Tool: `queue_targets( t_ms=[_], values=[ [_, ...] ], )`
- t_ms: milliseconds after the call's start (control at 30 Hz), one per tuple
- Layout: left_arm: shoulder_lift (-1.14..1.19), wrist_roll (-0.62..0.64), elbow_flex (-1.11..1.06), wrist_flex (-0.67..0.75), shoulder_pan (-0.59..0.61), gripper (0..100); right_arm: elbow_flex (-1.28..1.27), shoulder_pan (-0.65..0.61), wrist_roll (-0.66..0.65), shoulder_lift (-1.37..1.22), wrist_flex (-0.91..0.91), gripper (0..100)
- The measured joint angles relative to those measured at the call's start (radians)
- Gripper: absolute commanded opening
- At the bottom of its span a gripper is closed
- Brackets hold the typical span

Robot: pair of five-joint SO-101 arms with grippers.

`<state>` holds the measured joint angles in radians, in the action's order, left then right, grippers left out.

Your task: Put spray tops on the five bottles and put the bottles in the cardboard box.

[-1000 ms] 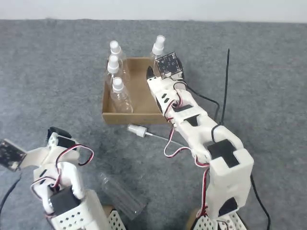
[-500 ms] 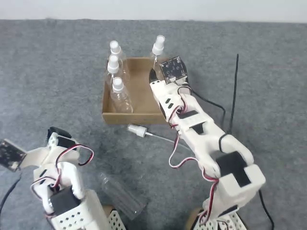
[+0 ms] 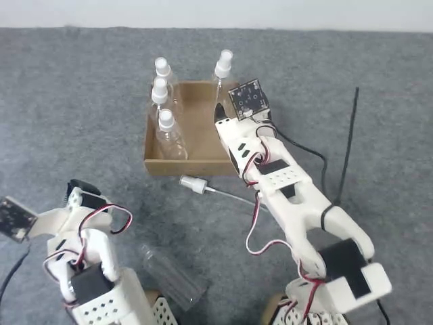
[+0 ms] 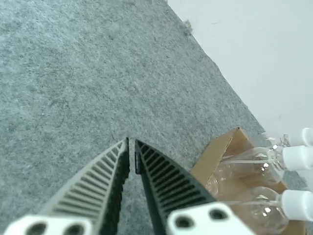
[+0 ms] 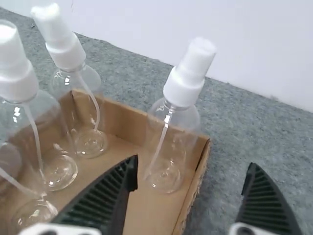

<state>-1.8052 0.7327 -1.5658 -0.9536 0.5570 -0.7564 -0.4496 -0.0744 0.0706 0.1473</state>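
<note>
Surface: a grey felt-covered table (image 3: 81, 88) is running back to a white wall (image 3: 216, 13).

1. The left hand (image 4: 132, 144), clenched on nothing, is resting well short of the cardboard box (image 3: 193, 166).
2. The uncapped bottle (image 3: 166, 276) is lying on its side, well in front of the box. Clear thin plastic; probably light, slick and prone to rolling and denting. Taking it mid-body seems best.
3. The spray top (image 3: 193, 183) is lying just before the box. Better gripped by its white collar than by its thin tube.
4. The right hand (image 5: 191, 165), spread wide, is hovering over the box.
5. The four capped bottles (image 3: 169, 135) are standing inside the box.

No labels or writing are showing.
</note>
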Motion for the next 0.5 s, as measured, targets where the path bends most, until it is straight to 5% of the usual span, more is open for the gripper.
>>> queue_targets(
  t_ms=[500],
  values=[
    [0.0,0.0,0.0,0.0,0.0,1,0.0,0.0,0.0,0.233,-0.339,29.6]
  ],
)
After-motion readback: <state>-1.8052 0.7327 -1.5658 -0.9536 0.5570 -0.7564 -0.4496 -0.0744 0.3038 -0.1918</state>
